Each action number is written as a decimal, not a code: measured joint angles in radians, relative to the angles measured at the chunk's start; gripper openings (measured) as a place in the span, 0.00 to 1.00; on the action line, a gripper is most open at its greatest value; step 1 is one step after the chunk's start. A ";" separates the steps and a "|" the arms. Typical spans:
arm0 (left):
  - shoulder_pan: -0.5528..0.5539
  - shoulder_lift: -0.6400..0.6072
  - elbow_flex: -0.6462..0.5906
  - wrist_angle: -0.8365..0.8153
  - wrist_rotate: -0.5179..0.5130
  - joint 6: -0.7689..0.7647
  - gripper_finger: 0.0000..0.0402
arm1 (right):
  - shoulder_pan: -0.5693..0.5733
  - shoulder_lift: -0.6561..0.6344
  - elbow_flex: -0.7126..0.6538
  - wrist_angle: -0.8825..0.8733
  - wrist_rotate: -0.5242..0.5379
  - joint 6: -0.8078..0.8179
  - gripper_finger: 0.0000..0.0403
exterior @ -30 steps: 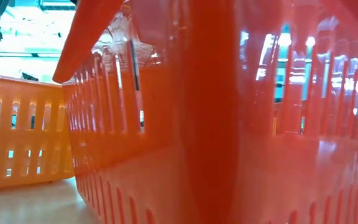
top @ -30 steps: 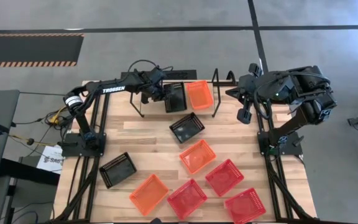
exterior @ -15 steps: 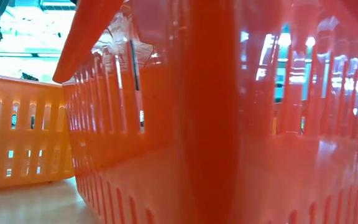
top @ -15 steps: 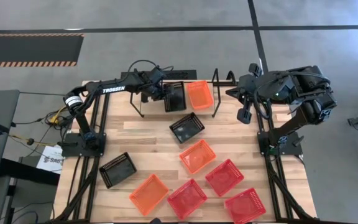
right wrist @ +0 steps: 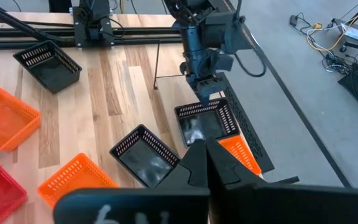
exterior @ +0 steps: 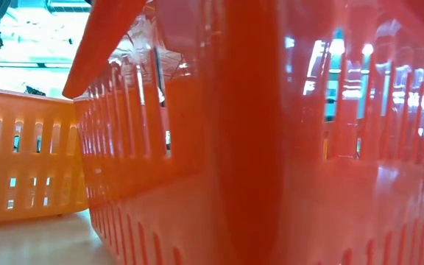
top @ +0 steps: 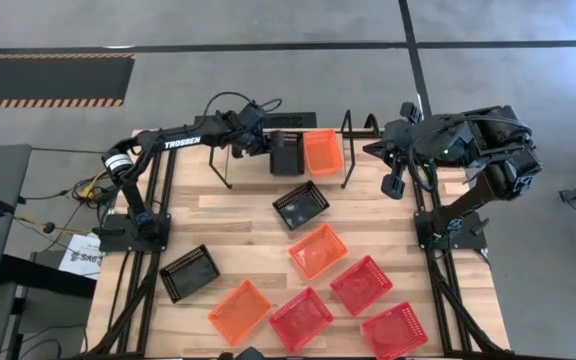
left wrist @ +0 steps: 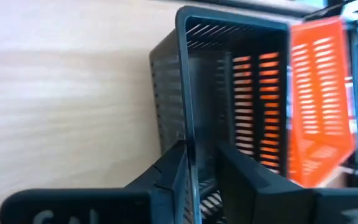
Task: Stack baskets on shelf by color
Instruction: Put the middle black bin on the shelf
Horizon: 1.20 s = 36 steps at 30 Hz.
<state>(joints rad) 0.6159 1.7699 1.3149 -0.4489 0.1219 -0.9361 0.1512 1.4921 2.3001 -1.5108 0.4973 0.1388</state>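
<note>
A black basket (top: 286, 153) stands on the shelf (top: 251, 172) at the table's far edge, beside an orange basket (top: 320, 151). My left gripper (top: 266, 146) is at the black basket's left side. Its fingers stand slightly apart astride the wall, one inside and one outside. My right gripper (top: 393, 185) hangs shut and holds nothing, high above the table's far right part. The other baskets lie loose on the tabletop: two black (top: 301, 204) (top: 190, 272), two orange (top: 318, 250) (top: 239, 311) and three red (top: 361, 285). My left gripper (left wrist: 197, 174) has the rim of the black basket's left wall (left wrist: 187, 124) between its fingers, which slant down from the table's left. The outer finger (left wrist: 166, 180) lies close along the wall, and a gap shows on the inner side. Whether either finger touches the wall, I cannot tell. The basket rests on the shelf board.
Black wire uprights (top: 353, 150) close off the shelf's ends. Bare board lies left of the black basket. In the low view an orange basket (exterior: 20, 154) and a red one (exterior: 271, 147) stand right before the camera and hide the table behind them.
The black basket, which lay skewed on the shelf, has turned and now sits square beside the orange basket. My left gripper has stayed at its left wall and risen slightly.
</note>
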 joint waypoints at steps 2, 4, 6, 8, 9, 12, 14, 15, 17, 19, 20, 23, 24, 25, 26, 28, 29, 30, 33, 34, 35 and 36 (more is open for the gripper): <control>0.003 0.000 0.022 -0.005 0.007 0.022 0.20 | 0.000 0.000 0.000 0.000 -0.002 0.002 0.00; 0.005 0.000 0.045 -0.008 0.018 0.054 0.21 | 0.000 0.000 0.000 0.000 -0.002 0.002 0.00; 0.004 -0.001 0.062 -0.013 0.031 0.080 0.22 | 0.000 0.000 0.000 0.000 -0.002 0.002 0.00; 0.003 -0.001 0.070 -0.028 0.030 0.084 0.22 | 0.000 0.000 0.000 -0.001 -0.002 0.002 0.00; 0.003 -0.001 0.070 -0.038 0.028 0.083 0.22 | 0.000 0.000 0.000 -0.001 -0.003 0.002 0.00; 0.004 -0.001 0.070 -0.081 0.023 0.083 0.21 | 0.000 0.000 0.000 -0.001 -0.003 0.002 0.00; 0.004 -0.001 0.070 -0.121 0.010 0.083 0.21 | 0.000 0.000 0.000 -0.001 -0.002 0.002 0.00; 0.004 -0.001 0.070 -0.140 -0.001 0.083 0.21 | 0.000 0.000 0.000 -0.001 -0.002 0.002 0.00; 0.003 -0.001 0.070 -0.163 -0.015 0.087 0.21 | 0.000 0.000 0.000 -0.001 -0.002 0.001 0.00; 0.003 -0.001 0.070 -0.176 -0.015 0.098 0.21 | 0.000 0.000 0.000 -0.001 -0.002 -0.005 0.00; 0.003 -0.001 0.070 -0.178 -0.015 0.101 0.21 | 0.000 0.000 0.000 -0.001 -0.002 -0.005 0.00; 0.003 -0.001 0.070 -0.183 -0.027 0.102 0.20 | 0.000 0.000 0.000 0.000 -0.002 -0.005 0.00; 0.003 -0.001 0.070 -0.190 -0.035 0.102 0.20 | 0.000 0.000 0.000 0.000 -0.002 -0.006 0.00; 0.003 -0.001 0.070 -0.198 -0.044 0.102 0.20 | 0.000 0.000 0.000 0.000 -0.002 -0.006 0.00; 0.003 -0.001 0.070 -0.205 -0.053 0.103 0.20 | 0.000 0.000 0.000 0.000 -0.002 -0.006 0.00; 0.003 -0.001 0.070 -0.225 -0.071 0.105 0.20 | 0.000 0.000 0.000 0.000 -0.002 -0.006 0.00; 0.003 -0.001 0.070 -0.241 -0.081 0.110 0.19 | 0.000 0.000 0.000 0.000 -0.002 -0.006 0.00; 0.003 -0.001 0.070 -0.256 -0.086 0.117 0.18 | 0.000 0.000 0.000 0.000 -0.002 -0.006 0.00; 0.003 -0.001 0.070 -0.282 -0.102 0.132 0.11 | 0.000 0.000 0.000 0.001 -0.002 -0.007 0.00; 0.003 -0.001 0.070 -0.283 -0.110 0.137 0.08 | 0.000 0.000 0.000 0.002 -0.002 -0.008 0.00; 0.002 -0.001 0.070 -0.284 -0.114 0.143 0.04 | 0.000 0.000 0.000 0.005 -0.002 -0.009 0.00; 0.002 -0.001 0.070 -0.285 -0.118 0.148 0.02 | 0.000 0.000 0.000 0.006 -0.002 -0.009 0.00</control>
<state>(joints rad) 0.6178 1.7687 1.3846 -0.7341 0.0038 -0.7879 0.1513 1.4926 2.3001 -1.5046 0.4950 0.1301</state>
